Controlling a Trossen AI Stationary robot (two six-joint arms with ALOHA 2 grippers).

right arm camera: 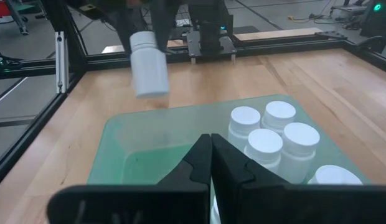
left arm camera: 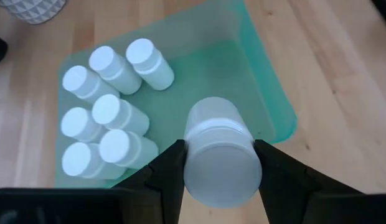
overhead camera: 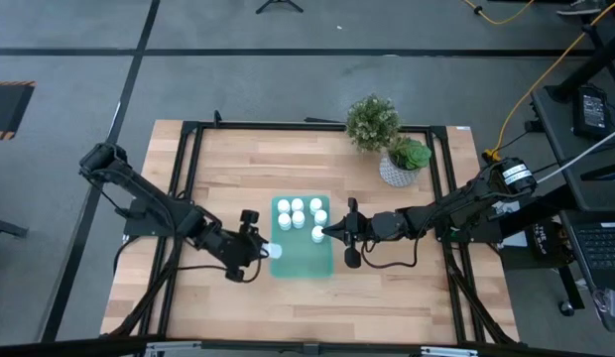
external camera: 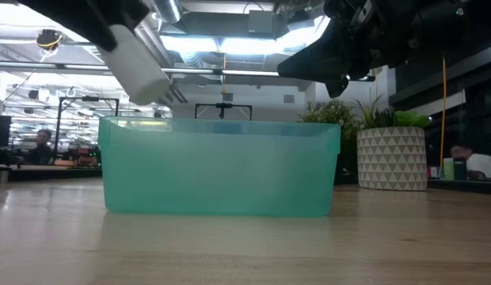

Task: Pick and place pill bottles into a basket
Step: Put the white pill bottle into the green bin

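Note:
The teal basket [overhead camera: 306, 256] lies mid-table. Several white pill bottles [overhead camera: 300, 211] stand upright in its far half, and they also show in the left wrist view [left arm camera: 109, 112] and the right wrist view [right arm camera: 268, 134]. My left gripper [overhead camera: 264, 249] is shut on one more bottle [left arm camera: 221, 158] above the basket's left edge, in its near half. In the low view this bottle [external camera: 138, 59] hangs tilted above the basket's rim [external camera: 220, 127]. My right gripper [right arm camera: 210, 158] is shut and empty over the basket's right side [overhead camera: 327, 233]. My left gripper pinches the bottle's cap end [left arm camera: 221, 134] between its two fingers [left arm camera: 171, 168], one on each side. The fingers come slanting down from the table's left. The bottle [right arm camera: 148, 65] hangs below them, tilted, cap end up, clear of the basket.
A white patterned plant pot [overhead camera: 397, 171] with a green plant and a second bushy plant [overhead camera: 372, 121] stand at the table's far right. Black frame rails [overhead camera: 188, 178] run along the table's sides. Bare wood lies near the front edge [overhead camera: 307, 307].

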